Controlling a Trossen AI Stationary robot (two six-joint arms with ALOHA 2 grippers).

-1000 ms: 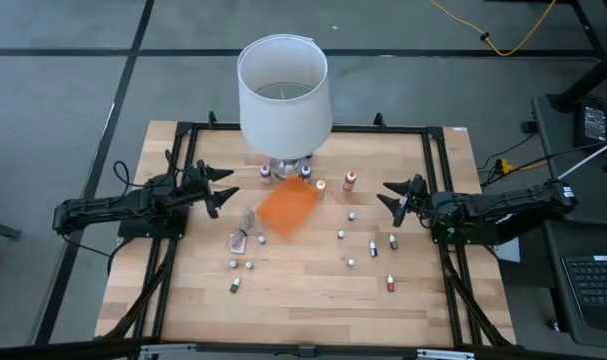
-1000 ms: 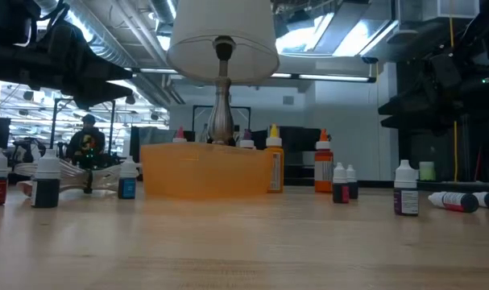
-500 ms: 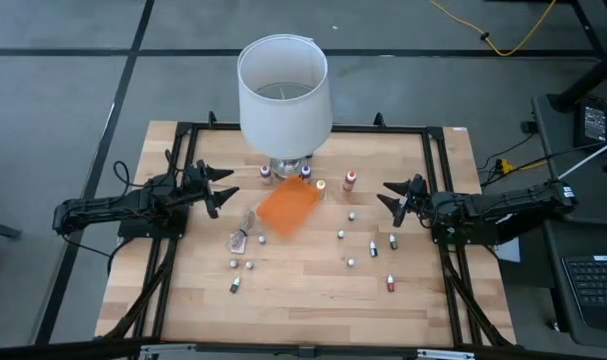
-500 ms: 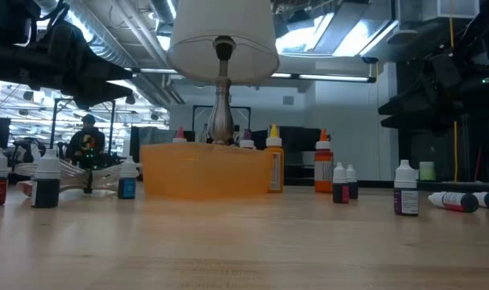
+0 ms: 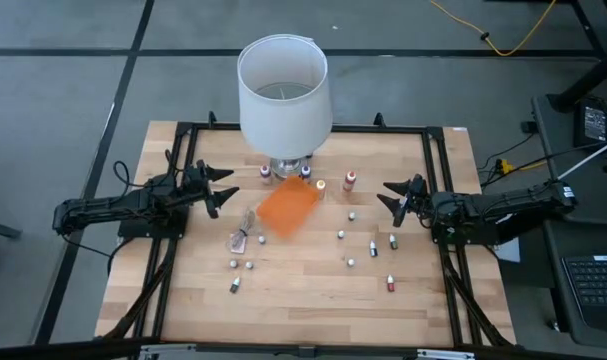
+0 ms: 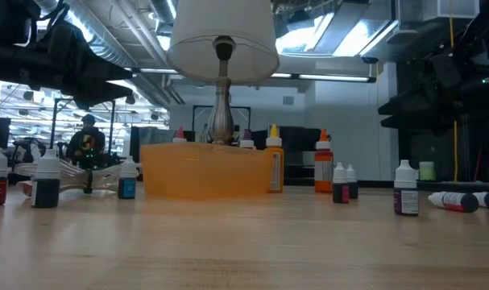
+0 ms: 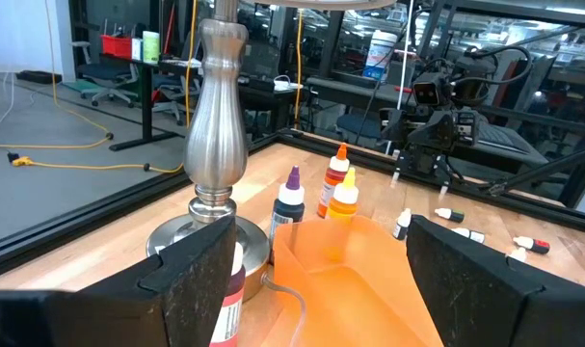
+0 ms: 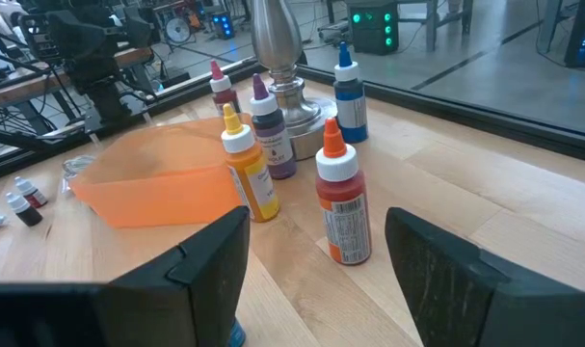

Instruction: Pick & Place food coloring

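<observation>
Food coloring bottles are scattered on the wooden table. Taller ones stand by the lamp base: a red one [image 8: 342, 207], a yellow one [image 8: 249, 172], a purple one [image 8: 270, 135] and a blue one [image 8: 349, 87]. Tiny white-capped ones stand or lie to the right [image 5: 373, 248] and near-left [image 5: 235, 285] of the orange tray [image 5: 288, 208]. My left gripper [image 5: 218, 190] hangs open left of the tray, in the air. My right gripper [image 5: 393, 198] hangs open to the right, facing the red bottle [image 5: 350, 181]. Neither touches anything.
A lamp with a white shade [image 5: 283, 90] and metal base [image 7: 215, 125] stands at the table's far middle. A crumpled clear wrapper [image 5: 243, 232] lies left of the tray. A black frame [image 5: 183, 130] runs around the table. Bare wood lies along the near edge.
</observation>
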